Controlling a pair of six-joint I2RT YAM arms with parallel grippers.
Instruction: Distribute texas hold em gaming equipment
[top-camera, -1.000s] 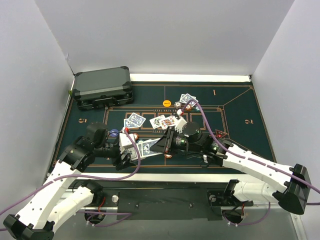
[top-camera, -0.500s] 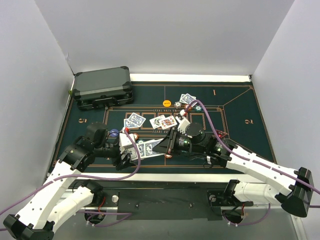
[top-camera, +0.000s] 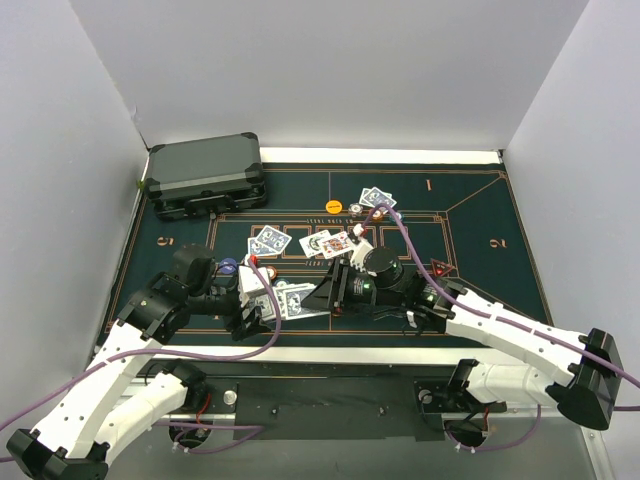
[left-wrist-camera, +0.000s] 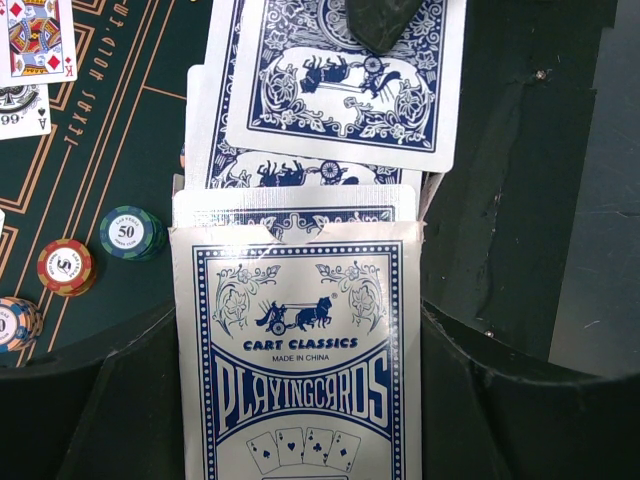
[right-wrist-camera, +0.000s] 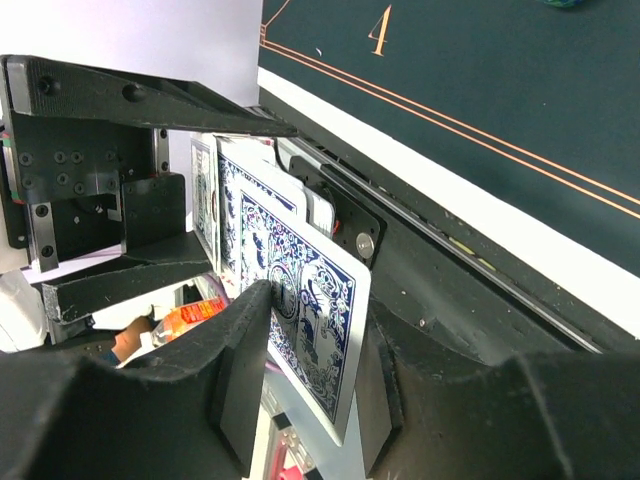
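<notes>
My left gripper (left-wrist-camera: 298, 420) is shut on a blue-and-white playing-card pack (left-wrist-camera: 300, 300), with blue-backed cards (left-wrist-camera: 300, 170) sticking out of its open top. My right gripper (right-wrist-camera: 312, 345) is shut on one blue-backed card (right-wrist-camera: 305, 300) just beyond the pack; the card also shows in the left wrist view (left-wrist-camera: 345, 85). In the top view both grippers meet near the mat's front edge, left (top-camera: 250, 300) and right (top-camera: 322, 293). Chips lie beside the pack: a teal one (left-wrist-camera: 132, 232) and a red one (left-wrist-camera: 65, 266). More cards lie face down (top-camera: 268, 241) and face up (top-camera: 328, 242).
The dark grey hard case (top-camera: 207, 175) stands shut at the back left corner. An orange chip (top-camera: 334, 206) and two face-down cards (top-camera: 377, 198) lie at mid back of the green mat (top-camera: 480, 230). White walls enclose the table on three sides.
The right gripper, with the card in it, has shifted slightly right and then back left beside the pack. The left arm has not moved.
</notes>
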